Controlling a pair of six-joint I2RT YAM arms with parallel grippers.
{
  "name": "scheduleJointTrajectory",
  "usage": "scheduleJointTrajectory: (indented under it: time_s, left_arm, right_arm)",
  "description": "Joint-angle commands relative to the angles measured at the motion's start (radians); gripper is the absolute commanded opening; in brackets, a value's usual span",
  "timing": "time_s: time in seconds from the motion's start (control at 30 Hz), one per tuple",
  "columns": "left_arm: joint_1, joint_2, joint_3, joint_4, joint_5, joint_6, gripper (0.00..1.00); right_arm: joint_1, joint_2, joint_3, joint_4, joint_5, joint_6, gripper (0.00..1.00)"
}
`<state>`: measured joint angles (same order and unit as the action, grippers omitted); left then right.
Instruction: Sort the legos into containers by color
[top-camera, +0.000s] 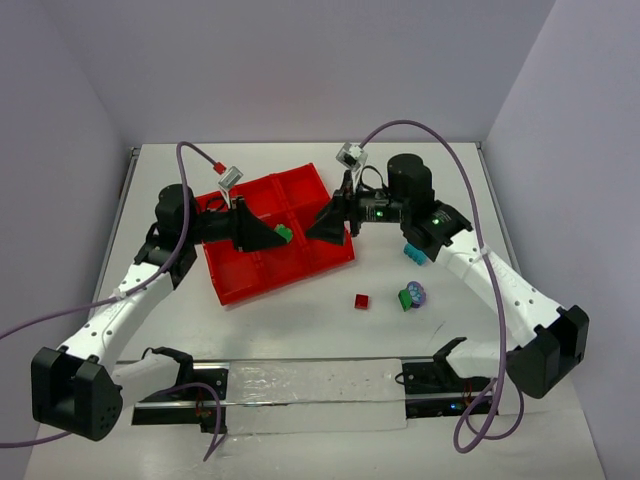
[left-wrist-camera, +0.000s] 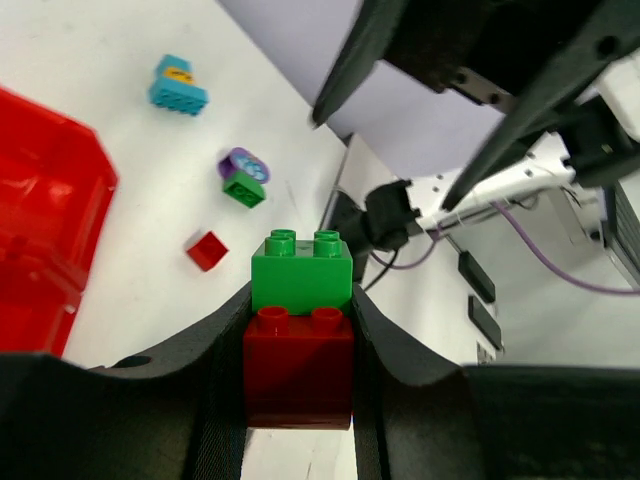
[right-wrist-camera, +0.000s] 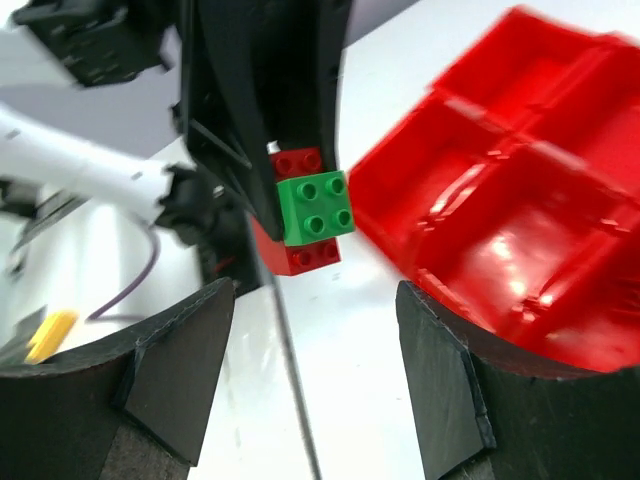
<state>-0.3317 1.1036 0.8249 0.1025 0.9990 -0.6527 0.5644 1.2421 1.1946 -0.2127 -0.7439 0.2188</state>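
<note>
Left gripper (left-wrist-camera: 300, 295): the jaws are clamped on the two sides of a dark red plastic brick (left-wrist-camera: 298, 370). The gripper hangs above the middle of the glossy red plastic tray (top-camera: 235, 288), which has low dividing walls.
Held bricks: a green plastic brick (right-wrist-camera: 315, 207) with four studs is stuck on the dark red one. It reaches out past the fingertips, toward the right side of the tray. Both bricks are above the tray, not inside any compartment.
Right gripper (right-wrist-camera: 310, 370): the jaws are apart and nothing is between them. It is above the right part of the tray and faces the left one. The green brick lies ahead of its fingertips, in line with the gap, and does not touch them.
Small red cube-shaped brick (top-camera: 362, 301): it lies on the white table (top-camera: 300, 330), just off the tray's near right corner.
Green brick with a purple round piece (top-camera: 411, 296): it lies on the table, further right from the tray than the small red one.
Light blue brick (top-camera: 412, 253): it lies on the table to the right of the tray, well apart from its right wall.
</note>
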Motion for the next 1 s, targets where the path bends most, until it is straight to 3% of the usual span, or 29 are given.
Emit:
scheduleJointTrajectory:
  time_s: [0.0, 0.47, 0.97]
  left_arm:
    - [0.002, -0.032, 0.012, 0.162, 0.121, -0.026, 0.0]
    - [0.001, -0.021, 0.011, 0.327, 0.086, -0.151, 0.0]
    - [0.0, -0.027, -0.001, 0.345, 0.076, -0.169, 0.0]
  right_arm:
    - [0.004, 0.021, 0.003, 0.055, -0.202, 0.004, 0.73]
    - [0.056, 0.073, -0.059, 0.248, -0.243, 0.134, 0.77]
    - [0.071, 0.157, -0.033, 0.395, -0.282, 0.23, 0.63]
